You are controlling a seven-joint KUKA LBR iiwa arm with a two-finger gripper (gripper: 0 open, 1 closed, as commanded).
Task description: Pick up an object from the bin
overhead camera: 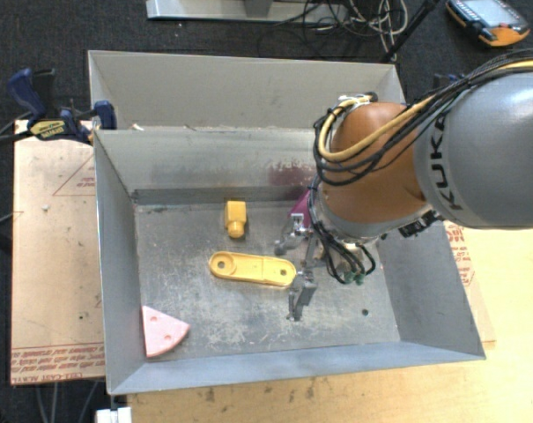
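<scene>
The pincer [295,270], spread, is straddling 1 flat yellow plastic paddle [248,269]. 1 yellow peg [236,218] and 1 pink wedge [163,331] are lying apart.

bin [204,320] | yellow flat bar [248,269], centre | small yellow peg [236,218], toward back | pink wedge [163,331], front-left | magenta scrap [299,205], perhaps, half-hidden

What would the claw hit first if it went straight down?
Probably the right end of the flat yellow piece, which sits between the open fingers of the claw; otherwise the bin floor. Height is hard to judge here.
</scene>
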